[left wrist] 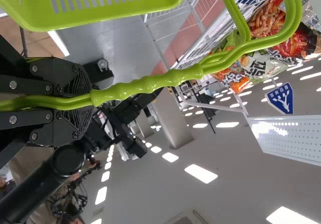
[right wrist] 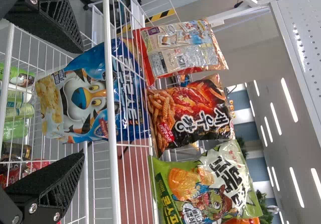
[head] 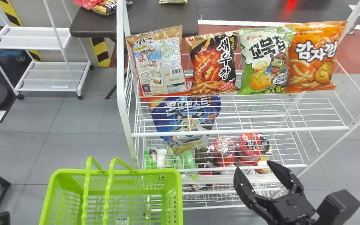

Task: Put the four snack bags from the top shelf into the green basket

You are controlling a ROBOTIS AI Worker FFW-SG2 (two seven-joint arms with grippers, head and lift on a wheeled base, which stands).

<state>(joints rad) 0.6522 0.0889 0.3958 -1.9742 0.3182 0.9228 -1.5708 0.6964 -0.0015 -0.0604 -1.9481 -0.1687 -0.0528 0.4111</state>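
Abreast, four snack bags (head: 212, 62) line the shelf (head: 261, 130)

My right gripper (head: 252, 165) is held out ahead of me, its two black fingers spread wide, one to either side of my palm, with a broad gap between the tips. Their ridged pads (right wrist: 67, 181) face each other across it. Black linkages run back from them to my palm. My left gripper (left wrist: 84, 101) has its fingers drawn in, clamped in a firm grasp.
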